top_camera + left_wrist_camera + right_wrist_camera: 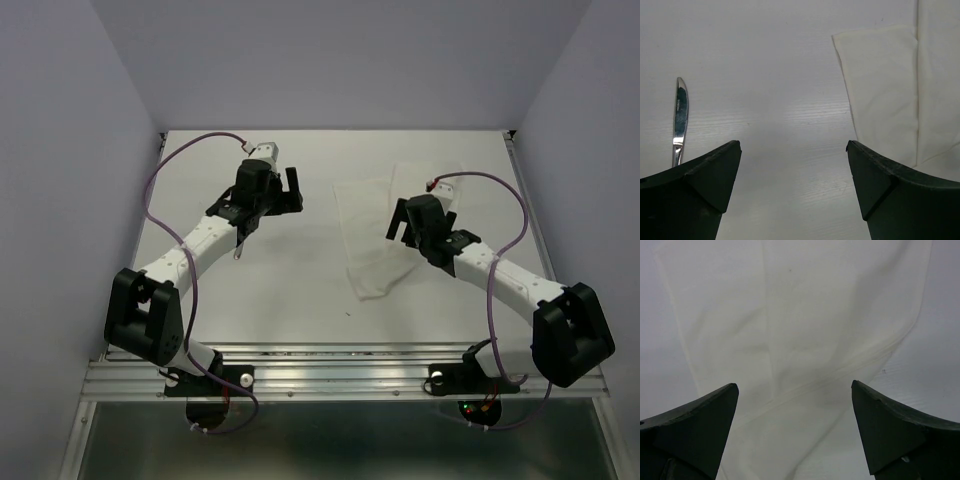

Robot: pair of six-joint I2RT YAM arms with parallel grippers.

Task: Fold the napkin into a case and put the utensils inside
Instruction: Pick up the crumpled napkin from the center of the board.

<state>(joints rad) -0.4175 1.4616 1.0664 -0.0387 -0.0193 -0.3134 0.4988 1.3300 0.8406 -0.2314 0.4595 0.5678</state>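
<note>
Napkin (368, 235) lies mid-table, long axis running far to near, under my right claw (795, 386), jaws spread wide and empty. My left claw (793, 145) gapes too, empty; knife (680, 117) on its left, blade tip pointing away.

Bright, diffuse light, soft faint shadows. Glare streak on knife (680, 117), left of left end effector (793, 144). Napkin (885, 90) to its right, low contrast vs white worktop (775, 75). Wrist pics sharp.
</note>
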